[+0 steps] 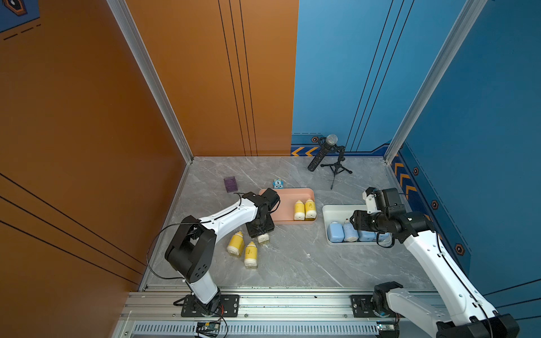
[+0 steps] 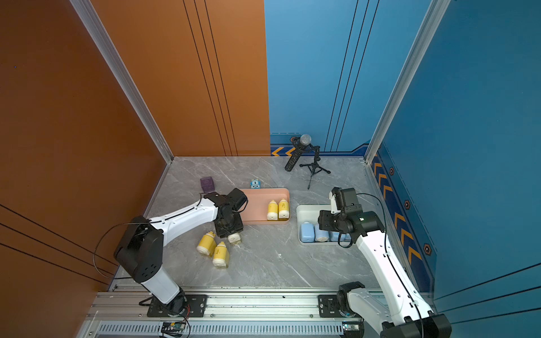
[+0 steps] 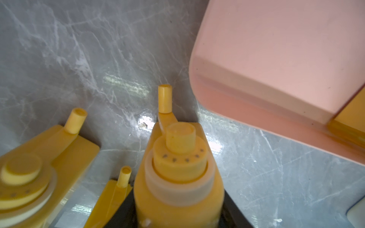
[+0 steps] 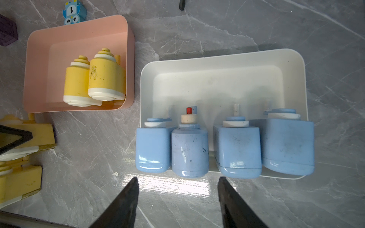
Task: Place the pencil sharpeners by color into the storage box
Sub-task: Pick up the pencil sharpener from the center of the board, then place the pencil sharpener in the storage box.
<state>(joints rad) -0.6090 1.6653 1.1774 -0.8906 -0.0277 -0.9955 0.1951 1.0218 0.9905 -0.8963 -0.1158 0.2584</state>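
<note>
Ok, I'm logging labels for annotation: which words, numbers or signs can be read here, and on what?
"1": on the blue cartoon toy, right wrist view.
Orange chevron arrows, no words: on the blue wall's lower strip.
Dark marks on the cap ring of the held yellow sharpener in the left gripper: too blurred.
Smudged print on the stained yellow sharpener in the pink box: unreadable.
</note>
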